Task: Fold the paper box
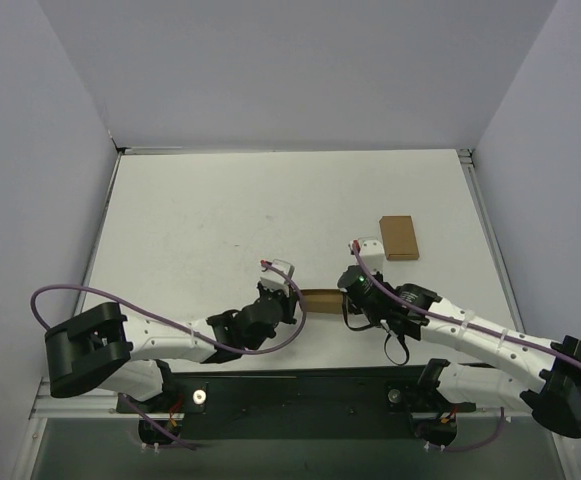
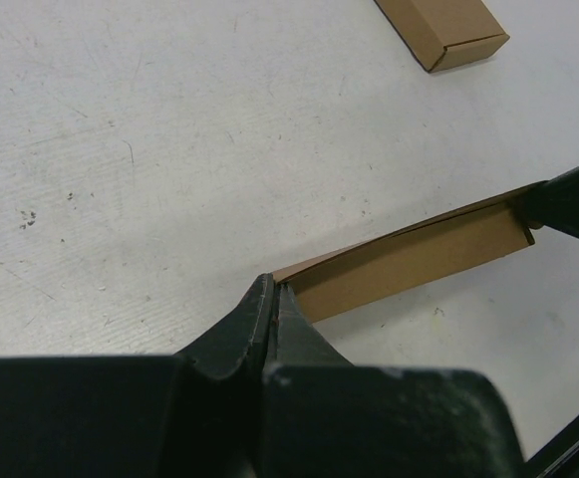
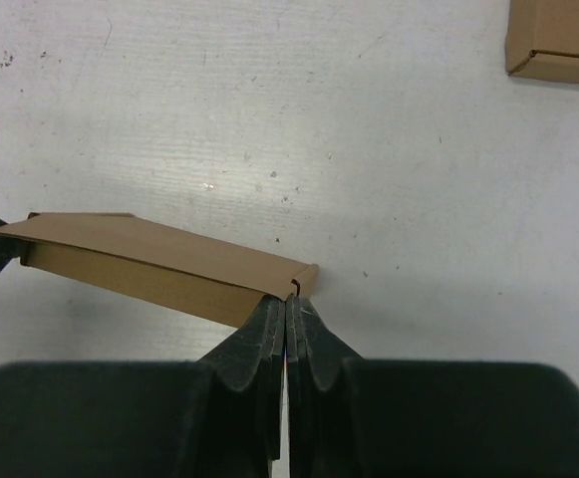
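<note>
The paper box [image 1: 320, 297], thin brown card folded into a low, flat rectangle, lies near the table's front edge between my two grippers. In the left wrist view the left gripper [image 2: 272, 284] is shut, its tips against the box's [image 2: 409, 261] left end. The right gripper [image 3: 286, 301] is also shut, and its tips touch the notched right corner of the box [image 3: 159, 254]. Card is pinched between each pair of jaws. From above, the left gripper [image 1: 294, 294] and the right gripper [image 1: 346, 294] face each other across the box.
A second brown cardboard box [image 1: 399, 237], closed and plain, lies on the white table [image 1: 220, 210] behind and to the right of the right gripper. It is also in the left wrist view [image 2: 443, 28] and the right wrist view [image 3: 560, 40]. Grey walls close off three sides.
</note>
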Tool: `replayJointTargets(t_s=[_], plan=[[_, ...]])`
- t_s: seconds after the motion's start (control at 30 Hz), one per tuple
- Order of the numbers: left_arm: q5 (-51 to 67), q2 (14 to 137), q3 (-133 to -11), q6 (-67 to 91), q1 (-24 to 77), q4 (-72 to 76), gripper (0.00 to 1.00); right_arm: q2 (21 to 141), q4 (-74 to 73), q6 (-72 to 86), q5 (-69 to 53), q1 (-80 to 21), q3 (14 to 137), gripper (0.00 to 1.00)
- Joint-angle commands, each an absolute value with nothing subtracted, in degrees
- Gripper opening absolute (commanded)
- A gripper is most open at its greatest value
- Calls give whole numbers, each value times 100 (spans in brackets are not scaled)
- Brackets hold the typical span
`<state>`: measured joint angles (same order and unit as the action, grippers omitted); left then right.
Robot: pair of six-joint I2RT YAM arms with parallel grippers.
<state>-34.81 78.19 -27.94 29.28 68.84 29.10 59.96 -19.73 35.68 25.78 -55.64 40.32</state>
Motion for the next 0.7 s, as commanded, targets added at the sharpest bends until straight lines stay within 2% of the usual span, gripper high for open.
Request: replayJointTargets(t_s=[0.0, 0.67], plan=[[-3023, 8138, -2637, 2830, 7049, 1951, 0, 6134, -1960, 3867, 2347, -5423, 4368, 0], [-3138, 8288, -2690, 2769, 7128, 2030, 0, 6240, -1802, 4122, 2294, -5353, 3824, 0]])
